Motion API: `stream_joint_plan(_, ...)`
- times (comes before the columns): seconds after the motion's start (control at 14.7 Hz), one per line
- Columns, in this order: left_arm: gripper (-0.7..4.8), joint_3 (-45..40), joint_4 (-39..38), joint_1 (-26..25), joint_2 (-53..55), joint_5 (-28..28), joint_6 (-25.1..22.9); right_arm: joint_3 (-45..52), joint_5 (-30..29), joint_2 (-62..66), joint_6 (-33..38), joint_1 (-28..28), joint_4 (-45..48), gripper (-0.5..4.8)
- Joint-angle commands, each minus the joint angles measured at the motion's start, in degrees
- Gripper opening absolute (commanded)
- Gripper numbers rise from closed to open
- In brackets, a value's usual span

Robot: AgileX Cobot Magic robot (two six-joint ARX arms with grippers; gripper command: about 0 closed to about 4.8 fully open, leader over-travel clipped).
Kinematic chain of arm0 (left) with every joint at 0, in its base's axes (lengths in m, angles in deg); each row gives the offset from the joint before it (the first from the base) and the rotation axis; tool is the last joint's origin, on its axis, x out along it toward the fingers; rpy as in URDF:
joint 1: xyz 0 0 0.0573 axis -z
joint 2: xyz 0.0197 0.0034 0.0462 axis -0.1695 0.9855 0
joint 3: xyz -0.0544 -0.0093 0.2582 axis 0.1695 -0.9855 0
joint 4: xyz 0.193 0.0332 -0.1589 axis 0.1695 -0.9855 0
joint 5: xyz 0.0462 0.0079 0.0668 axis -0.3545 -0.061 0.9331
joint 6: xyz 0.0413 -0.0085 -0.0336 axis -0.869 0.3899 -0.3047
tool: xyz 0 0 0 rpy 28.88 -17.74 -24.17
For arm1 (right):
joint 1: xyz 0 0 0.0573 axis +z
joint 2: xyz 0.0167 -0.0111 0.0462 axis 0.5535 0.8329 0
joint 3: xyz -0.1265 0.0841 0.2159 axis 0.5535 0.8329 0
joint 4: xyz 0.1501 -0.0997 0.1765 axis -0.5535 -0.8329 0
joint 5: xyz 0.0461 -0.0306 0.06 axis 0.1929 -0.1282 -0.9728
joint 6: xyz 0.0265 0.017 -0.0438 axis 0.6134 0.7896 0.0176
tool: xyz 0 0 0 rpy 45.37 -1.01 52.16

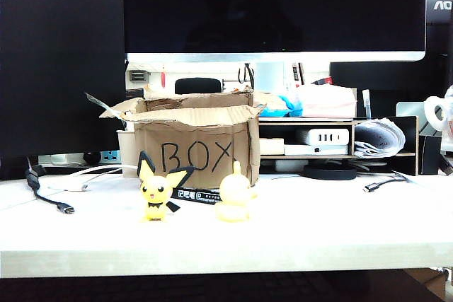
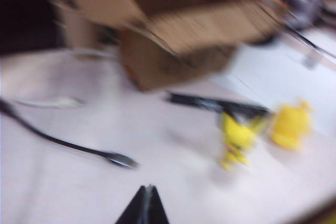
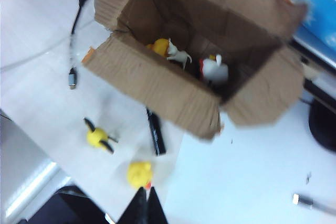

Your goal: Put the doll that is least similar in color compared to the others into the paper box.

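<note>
The doll [image 3: 178,55], a tiny white figure w/ small pointed projections, is lying inside the paper box [image 3: 157,85], a brown corrugated cardboard box w/ ragged flaps, as seen in the right wrist view. It is sitting on the box floor just beside a small yellow-orange item [image 3: 160,46] and near a white-and-red figure [image 3: 214,70]; whether it is touching the yellow-orange item is unclear. In the exterior view the doll is hidden behind the box wall, where "BOX" is showing in black marker on the paper box [image 1: 195,139].

Right gripper [image 3: 142,203] is hanging above the table on the near side of the box, fingers pressed together into a dark point, nothing between them. Left gripper [image 2: 145,208] is also showing its fingers closed to a narrow tip w/ nothing held, over bare table; that view is heavily blurred.

On the white table [image 1: 318,224], in front of the box, the yellow mouse figure w/ black-tipped ears [image 1: 157,192] is standing upright, and the plain yellow duck-like figure [image 1: 234,194] is standing just to its right in the exterior view, apart from it. A black marker pen [image 3: 155,132] is lying between them and the box front. A black cable w/ metal plug [image 1: 48,196] is lying on the table's left side in the exterior view.
</note>
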Motion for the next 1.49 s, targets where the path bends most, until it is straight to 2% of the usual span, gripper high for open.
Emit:
stream_joint_plan(0.07,-0.05,0.11,0.63,-8.15,-1.57,0.07,-0.02,11.76,1.60,-10.51,3.39,0.13,6.51,-0.06)
stream_joint_plan(0.2,-0.05,0.11,0.66,-12.79,-1.57,0.24,-0.02,19.17,4.63,-16.31,4.17,0.13,8.61,-0.06)
stream_joint_plan(0.34,-0.05,0.09,0.63,-15.69,-2.19,0.20,-0.02,31.91,4.90,-25.86,8.07,0.13,16.02,-0.06)
stream_joint_plan(0.48,-0.05,0.07,0.63,-15.65,-4.17,0.17,-0.02,41.59,4.90,-33.35,9.31,0.13,22.86,-0.06)
stream_joint_plan(0.68,-0.05,0.07,1.03,-15.61,-5.46,0.17,-0.02,51.41,5.62,-42.34,9.62,0.31,27.26,-0.06)
stream_joint_plan(0.95,-0.05,0.07,0.87,-15.58,-5.46,0.17,-0.02,64.43,7.80,-57.09,11.04,3.83,36.92,-0.06)
stream_joint_plan(1.09,-0.05,0.07,0.85,-15.58,-5.46,0.17,-0.02,69.09,9.18,-63.41,11.37,4.50,38.49,-0.06)
stream_joint_plan(1.22,-0.05,0.07,0.85,-15.56,-5.46,0.17,-0.02,72.30,9.18,-69.35,11.34,4.44,36.04,-0.05)
stream_joint_plan(1.49,-0.05,0.07,0.83,-15.61,-5.46,0.20,-0.02,73.40,8.55,-74.10,11.32,4.44,32.59,-0.05)
